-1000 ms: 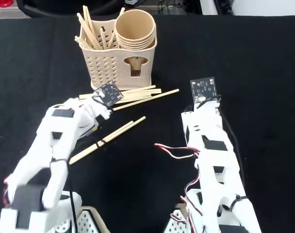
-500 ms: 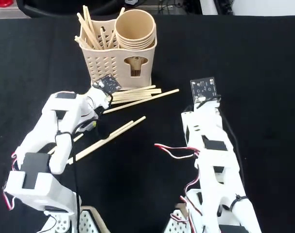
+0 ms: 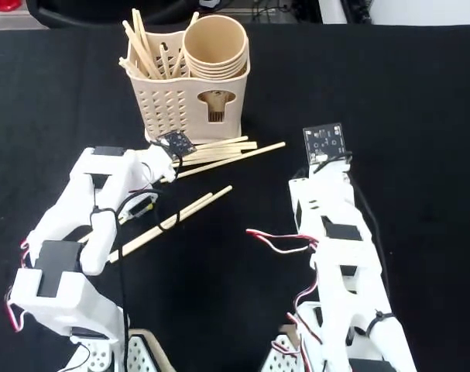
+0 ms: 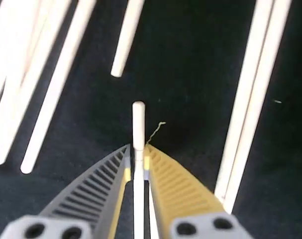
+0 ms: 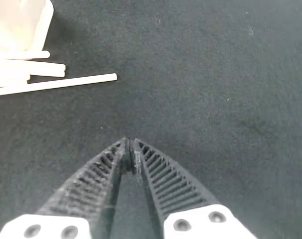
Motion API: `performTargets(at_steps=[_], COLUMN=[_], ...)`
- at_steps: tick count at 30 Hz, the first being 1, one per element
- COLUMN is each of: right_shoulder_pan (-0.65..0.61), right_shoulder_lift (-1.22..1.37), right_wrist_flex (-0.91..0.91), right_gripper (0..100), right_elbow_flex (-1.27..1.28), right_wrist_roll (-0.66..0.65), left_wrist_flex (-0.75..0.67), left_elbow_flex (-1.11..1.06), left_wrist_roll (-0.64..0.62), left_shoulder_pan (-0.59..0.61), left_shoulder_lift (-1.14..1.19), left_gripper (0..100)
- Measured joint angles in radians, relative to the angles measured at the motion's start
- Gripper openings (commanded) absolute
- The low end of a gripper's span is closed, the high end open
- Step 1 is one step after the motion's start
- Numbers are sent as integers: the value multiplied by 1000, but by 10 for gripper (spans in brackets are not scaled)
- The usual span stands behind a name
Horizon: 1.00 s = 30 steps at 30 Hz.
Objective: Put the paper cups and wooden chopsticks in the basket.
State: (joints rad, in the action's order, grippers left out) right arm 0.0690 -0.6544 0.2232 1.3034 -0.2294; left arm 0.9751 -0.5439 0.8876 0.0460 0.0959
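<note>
Wooden chopstick [image 4: 138, 119] is pinched between the tips of the left claw [image 4: 138, 152], its blunt end sticking out just past them over the black bench [image 3: 389, 93]. Loose chopsticks [image 3: 219, 149] lie on the bench to both sides of that claw and ahead of it, none touching the held one. Beyond the left claw stands the basket [image 3: 180, 108], with stacked paper cups [image 3: 215, 43] in one compartment and a bundle of sticks [image 3: 142, 46] in the other. The right claw [image 5: 129, 149] is clenched on nothing, well apart from the basket, with some stick ends ahead of it.
</note>
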Motion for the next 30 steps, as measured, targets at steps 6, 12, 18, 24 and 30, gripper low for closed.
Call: performTargets(at_steps=[6,12,18,24,30], right_shoulder_pan=[0,0,0,0,0], right_shoulder_lift=[0,0,0,0,0], right_wrist_flex=[0,0,0,0,0], right_gripper=[13,13,13,13,13], right_elbow_flex=[0,0,0,0,0], right_wrist_roll=[0,0,0,0,0], left_wrist_flex=[31,173,316,339,339], left_elbow_flex=[3,78,146,150,150], left_wrist_roll=[0,-3,-3,-21,-86], left_shoulder_pan=[0,84,130,133,152], left_shoulder_lift=[0,-8,-29,-29,-29], left_gripper=[30,30,30,30,30])
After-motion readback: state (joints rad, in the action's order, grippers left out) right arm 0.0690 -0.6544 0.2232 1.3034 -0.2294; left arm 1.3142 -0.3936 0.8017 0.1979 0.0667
